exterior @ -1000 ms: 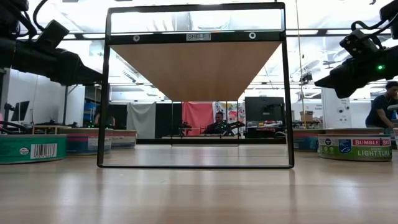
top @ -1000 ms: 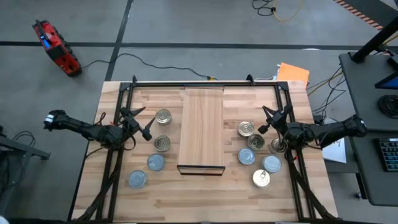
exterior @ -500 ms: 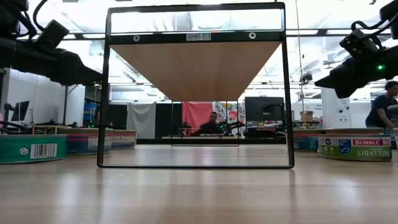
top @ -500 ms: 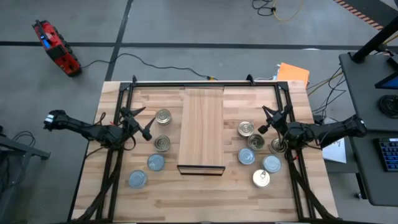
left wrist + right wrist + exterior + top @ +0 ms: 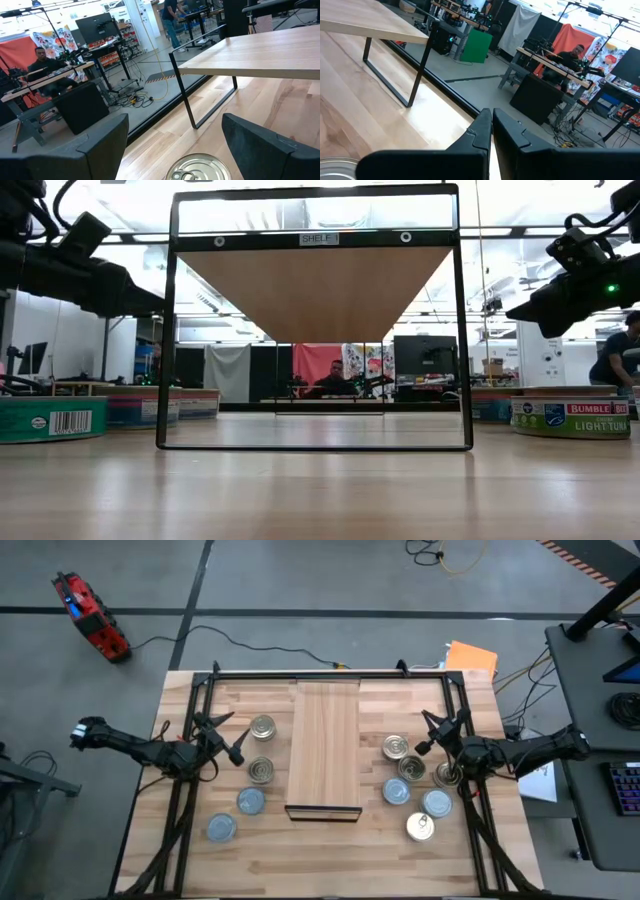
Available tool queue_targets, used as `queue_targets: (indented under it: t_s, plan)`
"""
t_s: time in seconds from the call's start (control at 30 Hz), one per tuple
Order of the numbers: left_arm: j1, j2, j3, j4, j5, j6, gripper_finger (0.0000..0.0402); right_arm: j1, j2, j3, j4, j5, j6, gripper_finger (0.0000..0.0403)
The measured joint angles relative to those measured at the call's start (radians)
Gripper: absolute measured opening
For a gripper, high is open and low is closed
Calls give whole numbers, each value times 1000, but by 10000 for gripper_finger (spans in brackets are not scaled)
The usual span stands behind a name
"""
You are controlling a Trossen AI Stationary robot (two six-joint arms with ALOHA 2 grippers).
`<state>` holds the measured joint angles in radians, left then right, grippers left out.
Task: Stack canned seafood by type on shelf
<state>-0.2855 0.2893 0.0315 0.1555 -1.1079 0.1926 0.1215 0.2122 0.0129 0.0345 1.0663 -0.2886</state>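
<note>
Nothing stacked yet: shelf (image 5: 323, 740) bare mid-worktop, tins (image 5: 262, 726) either side, my left end effector (image 5: 232, 747) spread over a ringed one, right end effector (image 5: 428, 736) pinched together, so grab next.

High view straight down over the tabletop (image 5: 330, 850), low view level at the shelf (image 5: 318, 285) front, each wrist view close beside the shelf, facing the room.

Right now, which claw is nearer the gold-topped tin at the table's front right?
Right. The right claw hangs above the tin cluster just behind that tin; the left claw is across the shelf.
</note>
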Motion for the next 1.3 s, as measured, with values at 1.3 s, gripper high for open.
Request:
queue_targets:
  t_s: [1.3]
  plan:
    - [0,0,0,97,75,-447,304,0,0,0,0,0,0,9]
